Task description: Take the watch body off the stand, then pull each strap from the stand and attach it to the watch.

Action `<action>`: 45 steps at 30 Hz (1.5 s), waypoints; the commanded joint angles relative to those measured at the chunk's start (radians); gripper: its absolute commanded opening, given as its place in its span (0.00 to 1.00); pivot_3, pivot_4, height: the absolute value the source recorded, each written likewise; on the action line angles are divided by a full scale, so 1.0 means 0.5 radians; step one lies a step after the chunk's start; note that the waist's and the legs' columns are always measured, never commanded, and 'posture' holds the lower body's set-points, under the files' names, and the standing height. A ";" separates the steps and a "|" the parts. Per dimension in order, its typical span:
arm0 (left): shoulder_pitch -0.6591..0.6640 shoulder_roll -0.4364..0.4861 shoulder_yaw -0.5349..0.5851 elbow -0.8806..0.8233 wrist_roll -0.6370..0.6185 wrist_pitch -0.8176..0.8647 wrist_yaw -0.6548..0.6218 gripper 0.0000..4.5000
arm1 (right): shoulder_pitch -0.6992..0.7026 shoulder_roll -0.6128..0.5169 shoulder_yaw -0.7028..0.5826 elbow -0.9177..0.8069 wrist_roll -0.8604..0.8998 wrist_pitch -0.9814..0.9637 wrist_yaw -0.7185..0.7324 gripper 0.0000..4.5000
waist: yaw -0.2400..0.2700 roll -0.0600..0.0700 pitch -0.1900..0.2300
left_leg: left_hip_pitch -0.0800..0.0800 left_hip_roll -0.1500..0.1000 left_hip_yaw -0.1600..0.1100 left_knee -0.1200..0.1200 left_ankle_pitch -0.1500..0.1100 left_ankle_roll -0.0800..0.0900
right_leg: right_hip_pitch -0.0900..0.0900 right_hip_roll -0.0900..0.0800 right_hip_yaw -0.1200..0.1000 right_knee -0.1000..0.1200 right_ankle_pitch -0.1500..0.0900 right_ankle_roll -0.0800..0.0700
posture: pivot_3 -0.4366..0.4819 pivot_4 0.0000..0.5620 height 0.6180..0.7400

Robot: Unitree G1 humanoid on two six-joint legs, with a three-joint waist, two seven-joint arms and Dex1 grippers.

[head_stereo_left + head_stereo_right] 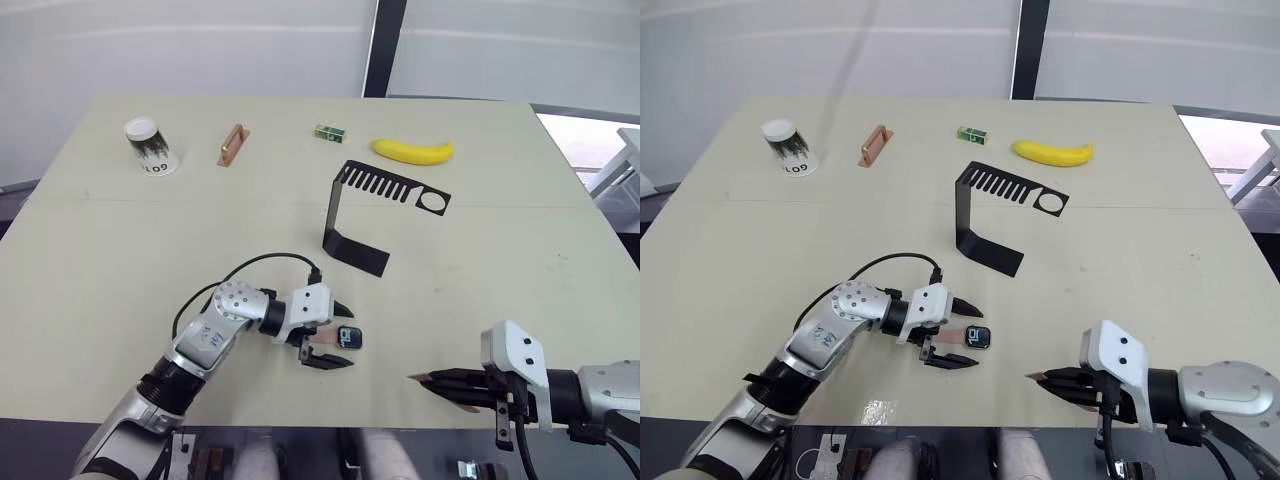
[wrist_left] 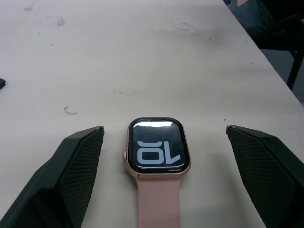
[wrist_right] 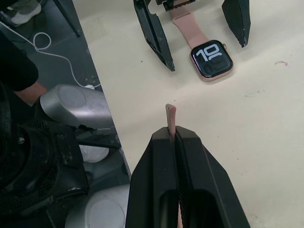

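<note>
The watch body (image 2: pixel 156 151) lies face up on the table with one pink strap (image 2: pixel 159 204) attached to it. It sits between the two spread fingers of my left gripper (image 1: pixel 350 338), which is open and touches neither side. Near the table's front edge on the right, my right gripper (image 3: pixel 174 134) is shut on the other pink strap (image 3: pixel 171 118), whose end sticks out past the fingertips. It points toward the watch from a hand's width away. The black stand (image 1: pixel 345 215) stands bare behind, in the middle of the table.
Along the far side lie a banana (image 1: pixel 412 151), a small green box (image 1: pixel 328 130), a copper-coloured bar (image 1: pixel 232 144) and a paper cup (image 1: pixel 150 146). The table's front edge (image 1: pixel 300 420) runs just below both grippers.
</note>
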 commanded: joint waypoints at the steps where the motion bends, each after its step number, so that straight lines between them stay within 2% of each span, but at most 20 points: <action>1: 0.028 -0.010 -0.013 -0.066 0.035 0.018 0.040 0.98 | -0.001 0.047 -0.023 -0.036 -0.034 -0.035 0.022 0.00 | -0.001 0.000 0.000 | 0.001 0.000 0.000 0.000 0.000 0.000 | 0.000 0.000 0.000 0.001 0.000 0.000 | 0.48 0.27 1.00; 4: 0.044 -0.004 -0.018 -0.080 0.056 0.039 0.049 0.80 | -0.015 0.072 -0.011 -0.041 -0.041 -0.024 0.015 0.00 | 0.001 0.000 0.000 | 0.001 0.000 0.000 0.000 0.000 0.000 | 0.000 0.000 0.001 0.001 0.000 0.000 | 0.48 0.27 1.00; 5: 0.043 -0.001 -0.022 -0.083 0.065 0.047 0.048 0.69 | -0.020 0.078 -0.008 -0.043 -0.042 -0.019 0.014 0.00 | 0.003 0.000 0.000 | 0.000 0.000 0.000 0.000 0.000 0.000 | 0.000 0.000 0.000 0.001 0.000 0.000 | 0.48 0.27 1.00; 13: 0.049 -0.029 -0.021 -0.091 0.094 0.129 0.102 0.69 | -0.071 0.119 -0.003 -0.042 -0.013 0.028 0.002 0.00 | 0.004 0.000 0.000 | 0.001 -0.001 0.000 0.001 0.000 0.000 | 0.000 0.000 0.000 0.002 0.000 0.000 | 0.48 0.27 1.00; 21: 0.097 -0.042 -0.011 -0.208 0.078 0.364 0.188 0.69 | -0.088 0.155 0.007 -0.054 -0.010 0.059 -0.009 0.00 | 0.005 -0.001 -0.001 | 0.001 -0.001 0.000 0.002 0.000 0.000 | 0.001 -0.001 0.001 0.003 0.000 0.000 | 0.48 0.27 1.00; 45: 0.098 0.007 -0.067 -0.190 0.195 0.194 0.206 0.69 | -0.177 0.201 0.026 -0.038 -0.011 0.122 -0.007 0.00 | 0.003 -0.001 -0.001 | 0.001 -0.001 0.000 0.011 0.000 0.001 | 0.001 -0.001 0.001 0.009 0.000 0.000 | 0.48 0.27 1.00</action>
